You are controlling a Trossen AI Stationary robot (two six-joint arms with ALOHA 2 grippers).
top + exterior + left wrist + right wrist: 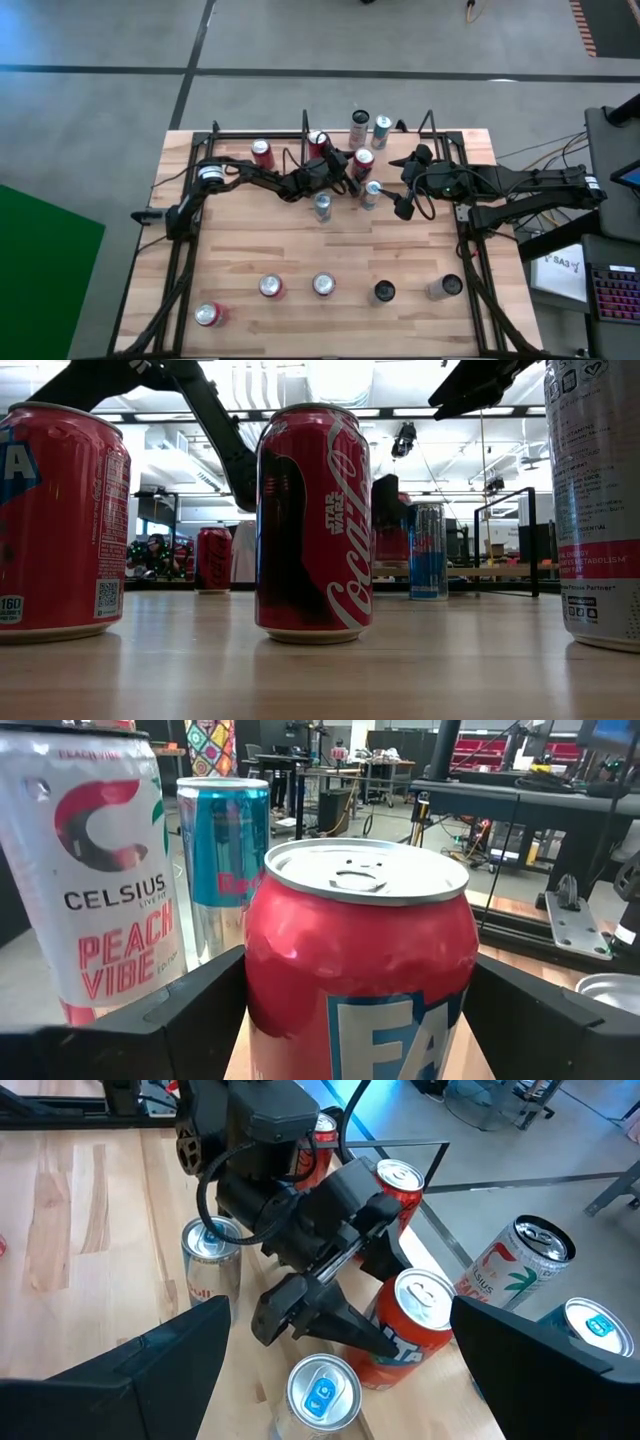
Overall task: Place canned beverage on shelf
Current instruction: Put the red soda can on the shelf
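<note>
A red Fanta can (360, 950) stands upright between the fingers of my left gripper (350, 168), which reaches level toward the table's far right and is shut on it. Just beyond it stand a white Celsius can (95, 870) and a blue can (222, 850). The shelf's light-wood board (500, 571) and a black rail (440, 1155) show near these cans. Whether the Fanta can's base rests on anything, I cannot tell. My right gripper (408, 183) hovers open above the table, right of the can, touching nothing. My left gripper pinches the Fanta can's round wall (262, 990) between its two fingers, one on each side, below the rim. The fingers (330, 1320) come at it level, from the table's left. The can stays upright; its base is hidden.
Two silver cans (322, 205) (370, 192) stand close by the held can, and red cans (262, 152) (318, 142) stand toward the far left. Several more cans line the near edge (323, 285), among them a Coca-Cola can (313, 525).
</note>
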